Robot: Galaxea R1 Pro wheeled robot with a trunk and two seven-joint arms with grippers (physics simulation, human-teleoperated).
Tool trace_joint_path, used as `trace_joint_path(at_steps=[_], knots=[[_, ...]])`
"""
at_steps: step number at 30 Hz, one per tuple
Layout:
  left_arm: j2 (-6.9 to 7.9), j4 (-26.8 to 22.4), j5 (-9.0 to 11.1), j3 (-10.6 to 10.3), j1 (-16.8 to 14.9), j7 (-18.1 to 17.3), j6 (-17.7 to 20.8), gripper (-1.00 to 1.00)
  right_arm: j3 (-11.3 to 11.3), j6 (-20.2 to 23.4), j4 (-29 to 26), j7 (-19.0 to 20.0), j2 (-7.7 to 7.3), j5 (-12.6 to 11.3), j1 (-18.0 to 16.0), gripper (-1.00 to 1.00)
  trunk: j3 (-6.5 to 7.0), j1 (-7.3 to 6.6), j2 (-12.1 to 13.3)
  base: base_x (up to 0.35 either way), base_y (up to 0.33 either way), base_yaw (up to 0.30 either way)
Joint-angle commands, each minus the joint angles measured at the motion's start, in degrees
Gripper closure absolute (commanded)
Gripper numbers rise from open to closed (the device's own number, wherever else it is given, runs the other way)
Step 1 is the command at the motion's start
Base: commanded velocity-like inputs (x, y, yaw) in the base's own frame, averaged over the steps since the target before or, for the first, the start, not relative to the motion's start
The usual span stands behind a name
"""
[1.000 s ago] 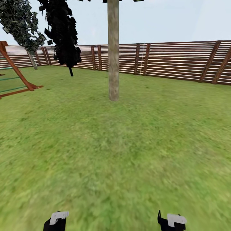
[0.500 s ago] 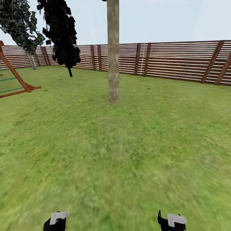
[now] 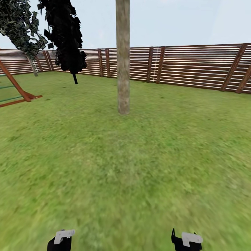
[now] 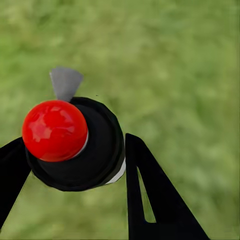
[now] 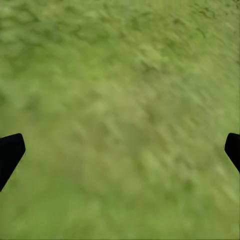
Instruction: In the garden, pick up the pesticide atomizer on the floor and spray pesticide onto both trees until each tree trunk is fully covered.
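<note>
We saw the pesticide atomizer (image 4: 75, 145) clamped in the left tool (image 4: 70, 165): round black body, glossy red ball cap, small grey nozzle tab, black fingers (image 4: 150, 195) touching both sides. Right tool (image 5: 120, 150) was spread wide, nothing between its tips, over blurry grass. Ahead stood a tree trunk (image 3: 122, 62), straight, mottled grey-brown bark, on the lawn (image 3: 139, 167) before a brown slat fence (image 3: 195, 64).

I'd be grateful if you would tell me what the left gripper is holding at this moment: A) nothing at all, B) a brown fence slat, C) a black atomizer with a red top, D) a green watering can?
C: in the left wrist view the left gripper has its black fingers closed on either side of the atomizer, a black round body with a red top, above blurred grass.
</note>
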Motion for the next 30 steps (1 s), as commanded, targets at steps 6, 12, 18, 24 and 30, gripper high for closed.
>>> trace_joint_path(at_steps=[6, 12, 18, 24, 30], knots=[[0.0, 0.0, 0.0, 0.0, 0.0, 0.0, 0.0, 1.0, 0.0, 0.0, 0.0, 0.0, 0.0, 0.0, 0.0, -1.0, 0.0, 0.0, 0.0, 0.34, 0.0, 0.0], [0.0, 0.0, 0.0, 0.0, 0.0, 0.0, 0.0, 1.0, 0.0, 0.0, 0.0, 0.0, 0.0, 0.0, 0.0, -1.0, 0.0, 0.0, 0.0, 0.34, 0.0, 0.0], [0.0, 0.0, 0.0, 0.0, 0.0, 0.0, 0.0, 1.0, 0.0, 0.0, 0.0, 0.0, 0.0, 0.0, 0.0, -1.0, 0.0, 0.0, 0.0, 0.34, 0.0, 0.0], [0.0, 0.0, 0.0, 0.0, 0.0, 0.0, 0.0, 1.0, 0.0, 0.0, 0.0, 0.0, 0.0, 0.0, 0.0, -1.0, 0.0, 0.0, 0.0, 0.34, 0.0, 0.0], [0.0, 0.0, 0.0, 0.0, 0.0, 0.0, 0.0, 1.0, 0.0, 0.0, 0.0, 0.0, 0.0, 0.0, 0.0, -1.0, 0.0, 0.0, 0.0, 0.34, 0.0, 0.0]])
